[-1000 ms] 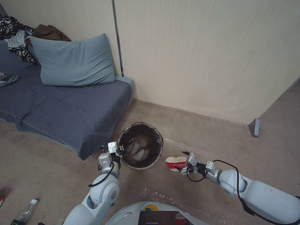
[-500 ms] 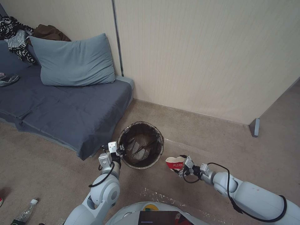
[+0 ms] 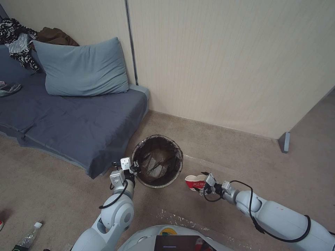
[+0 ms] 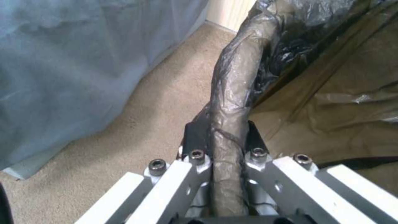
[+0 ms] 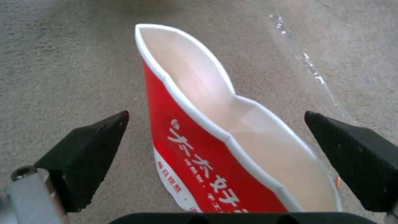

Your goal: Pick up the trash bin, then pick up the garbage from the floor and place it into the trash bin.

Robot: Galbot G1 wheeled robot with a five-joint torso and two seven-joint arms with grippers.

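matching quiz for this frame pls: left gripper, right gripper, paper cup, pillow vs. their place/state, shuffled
1. left gripper
2. right gripper
3. paper cup
4. pillow

A. on the sofa, against the wall
B. open, fingers either side of the cup
C. crushed, on the carpet beside the trash bin
D. shut on the bin's bag-wrapped rim

Pairs: 1-D, 2-B, 3-C, 4-A

Red-and-white paper cup [image 5: 215, 137]; dark brown, perhaps blackish, bin liner [image 4: 232, 93].
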